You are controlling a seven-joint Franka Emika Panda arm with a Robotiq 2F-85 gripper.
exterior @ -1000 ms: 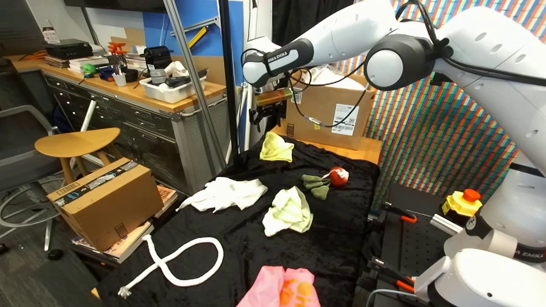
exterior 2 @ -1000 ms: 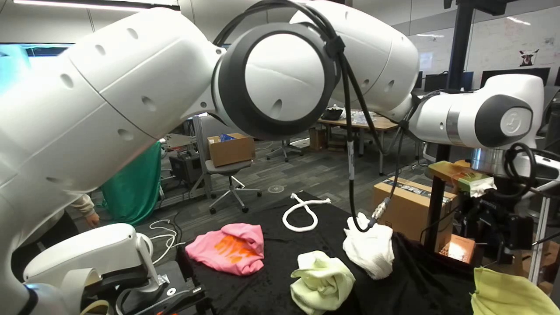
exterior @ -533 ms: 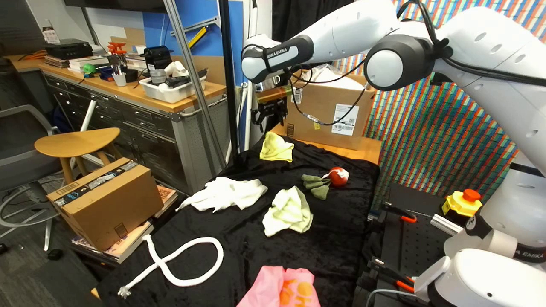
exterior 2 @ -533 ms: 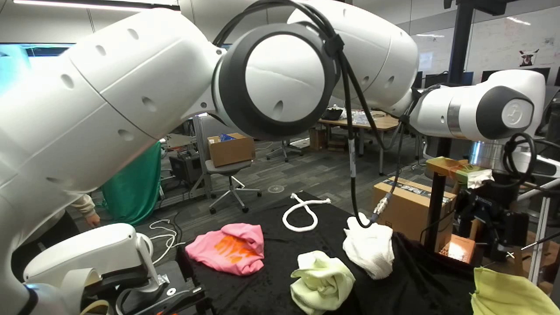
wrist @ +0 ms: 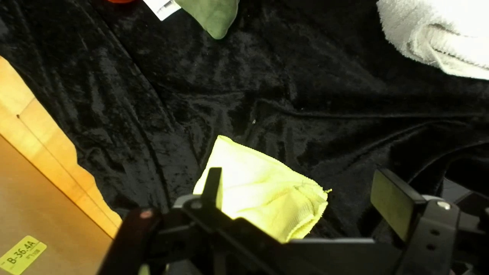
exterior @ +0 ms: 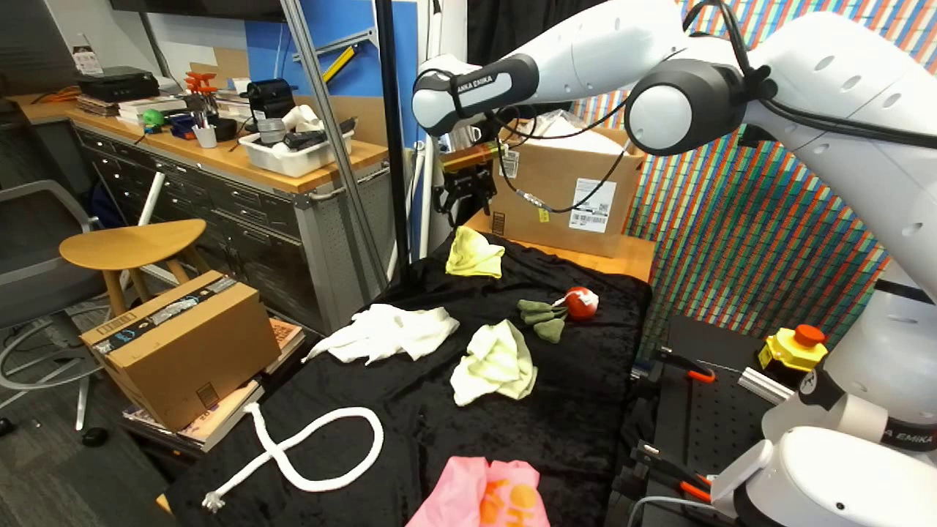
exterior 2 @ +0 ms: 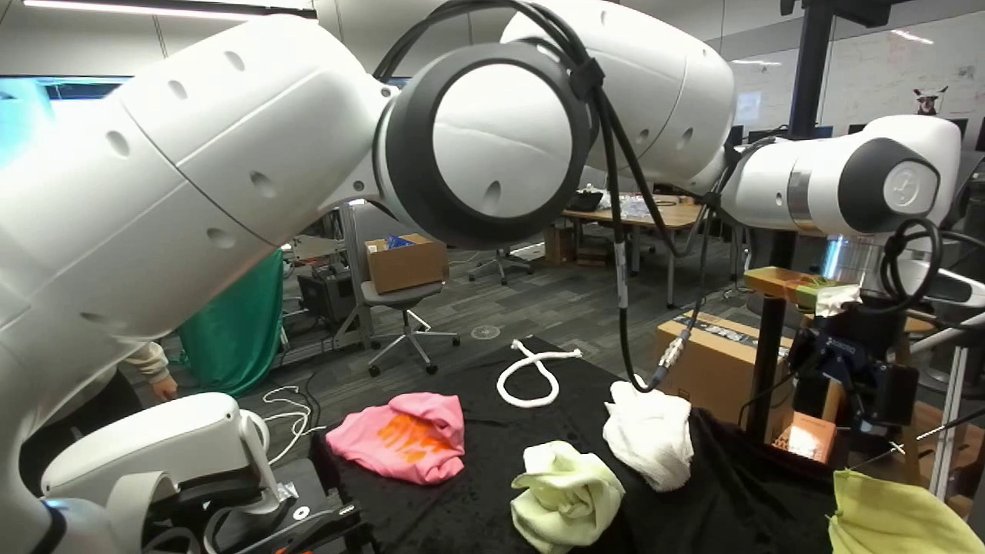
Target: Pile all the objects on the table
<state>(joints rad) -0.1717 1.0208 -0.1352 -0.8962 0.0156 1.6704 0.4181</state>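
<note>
Seen from the wrist, the hand (wrist: 303,195) has its two fingers set wide apart, with the yellow cloth (wrist: 261,177) showing below and between them on the black-draped bench (wrist: 324,84). Along the top I see part of the white cloth (wrist: 439,30) in the right corner and a green lobe of the red-and-green thing (wrist: 214,17), both cut off; to the left runs a strip of bare wood (wrist: 42,141), then a brown box (wrist: 61,221) with a yellow label (wrist: 23,255). In an exterior view, the hand hangs by the far end of the bench, near the yellow cloth and higher than it. Closer in lie the red-and-green thing, the white cloth, the pale green cloth (exterior: 498,366) and the pink-and-orange cloth (exterior: 479,498), each apart from the others, along with a white rope (exterior: 276,451) looped across itself. In an exterior view, a black cable (exterior 2: 623,327) dangling from the arm (exterior 2: 496,138) crosses the top of the white cloth in my line of sight. The pale green cloth sits bunched up near the white one, the pink-and-orange cloth lies rumpled to the left, and the partly visible yellow cloth lies with a gap below the hand.
</note>
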